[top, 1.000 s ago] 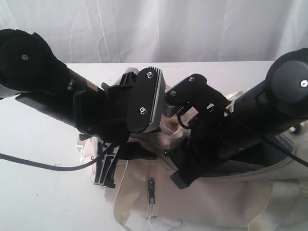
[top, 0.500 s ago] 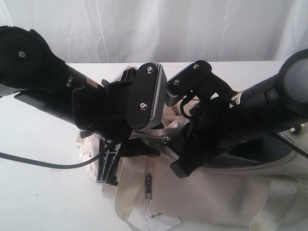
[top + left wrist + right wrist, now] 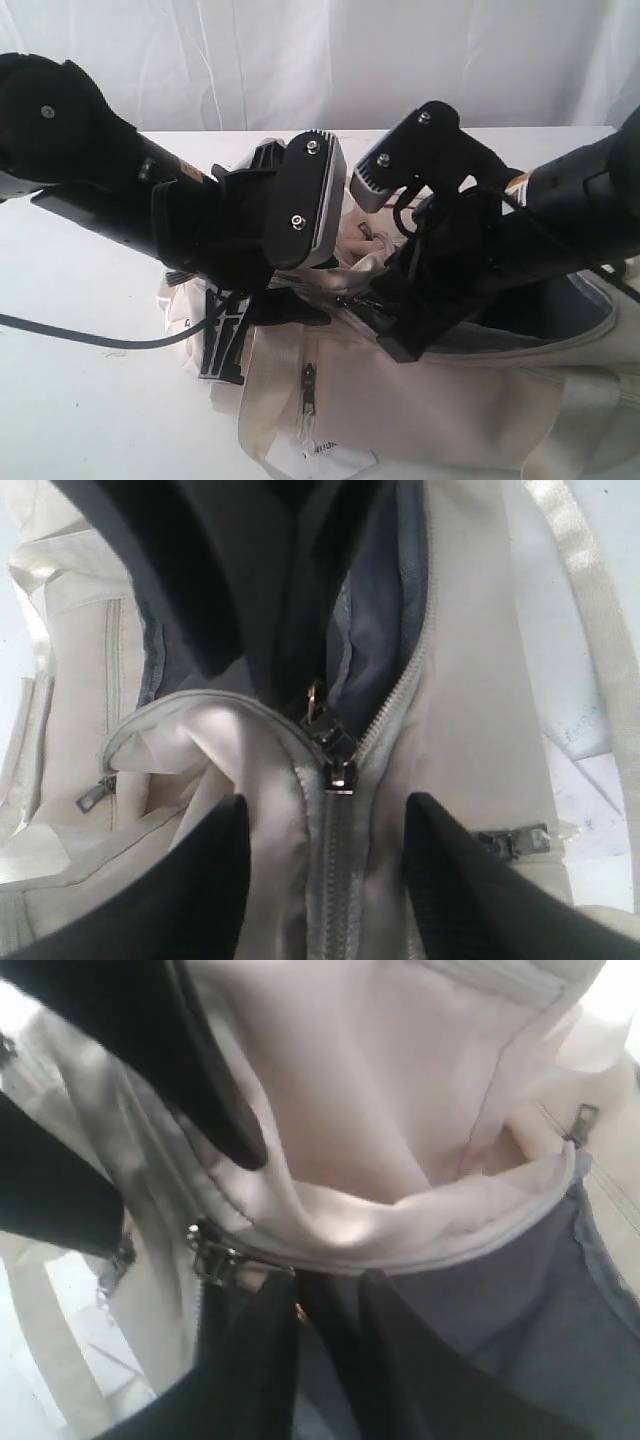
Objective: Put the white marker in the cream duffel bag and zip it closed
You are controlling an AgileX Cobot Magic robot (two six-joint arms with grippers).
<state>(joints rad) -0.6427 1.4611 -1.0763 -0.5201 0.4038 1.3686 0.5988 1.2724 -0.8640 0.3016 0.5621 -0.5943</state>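
- looks like we're at the zipping part: the cream duffel bag lies on the white surface, with both arms over one end of its top zip
- right hand is nipped nearly shut on the little metal zip pull, right at the slider
- left hand is spread wide, one finger on either side of the stretch of zip that's already closed, down against the fabric. I read that as bracing the bag, not grabbing it
- beyond the slider the mouth gapes with dark grey lining showing, so most of the zip looks left to do
- white marker: can't see it in any view. My guess is it's in the bag, but all that shows of the inside is lining, so I can't confirm
- next move, I reckon: the right hand drags the pull along the track, away from the left hand and toward the open end, keeping in line with the teeth. The left hand pins its end so the bag doesn't slide. That loose fold beside the slider could snag
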